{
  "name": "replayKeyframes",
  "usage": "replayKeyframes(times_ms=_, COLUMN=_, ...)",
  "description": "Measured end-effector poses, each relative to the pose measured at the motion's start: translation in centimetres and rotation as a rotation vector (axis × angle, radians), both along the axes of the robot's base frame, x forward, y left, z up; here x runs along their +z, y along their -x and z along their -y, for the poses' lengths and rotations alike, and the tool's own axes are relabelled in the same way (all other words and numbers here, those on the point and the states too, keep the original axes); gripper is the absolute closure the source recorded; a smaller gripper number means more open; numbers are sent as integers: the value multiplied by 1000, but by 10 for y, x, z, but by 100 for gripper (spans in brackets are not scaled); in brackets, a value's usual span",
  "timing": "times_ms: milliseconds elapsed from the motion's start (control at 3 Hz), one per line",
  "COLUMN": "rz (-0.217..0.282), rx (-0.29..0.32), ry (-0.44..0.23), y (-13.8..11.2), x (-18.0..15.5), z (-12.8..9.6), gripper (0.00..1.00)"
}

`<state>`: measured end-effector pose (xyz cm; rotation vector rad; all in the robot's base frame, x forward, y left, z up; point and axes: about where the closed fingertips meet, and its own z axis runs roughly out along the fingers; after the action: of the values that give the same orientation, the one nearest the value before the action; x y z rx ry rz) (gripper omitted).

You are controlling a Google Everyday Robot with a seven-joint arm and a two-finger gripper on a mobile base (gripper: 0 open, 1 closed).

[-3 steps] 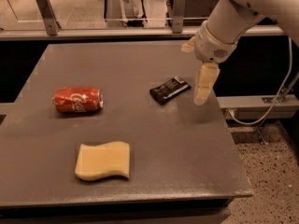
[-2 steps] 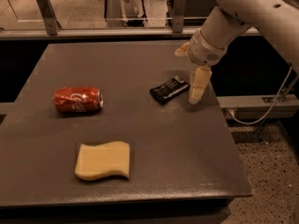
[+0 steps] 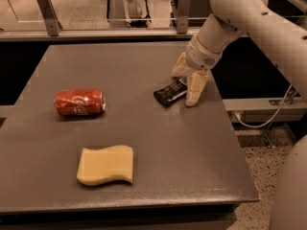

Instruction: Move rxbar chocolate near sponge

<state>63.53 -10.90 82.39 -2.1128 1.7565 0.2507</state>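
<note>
The rxbar chocolate [image 3: 169, 93], a small flat black wrapped bar, lies on the grey table [image 3: 144, 181] right of centre. My gripper [image 3: 184, 87] is down at the bar's right end, open, with one pale finger behind the bar and one finger [image 3: 195, 88] just right of it. I cannot tell whether the fingers touch the bar. The sponge [image 3: 105, 165], pale yellow with wavy edges, lies flat near the table's front left, well apart from the bar.
A red soda can [image 3: 79, 102] lies on its side at the left, between the back edge and the sponge. A rail with metal posts [image 3: 46, 9] runs behind the table. The table's right edge is close to the gripper.
My gripper has moved left and down toward the bar, from beside its right end to around it. The bar, can and sponge have not moved.
</note>
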Motion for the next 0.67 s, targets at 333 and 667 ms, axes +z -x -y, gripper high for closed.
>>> replayKeyframes(times_ms=333, rz=0, rx=0, ry=0, y=0, x=5, z=0, gripper=64)
replayKeyframes(times_ms=667, rz=0, rx=0, ry=0, y=0, x=13, z=0, gripper=88)
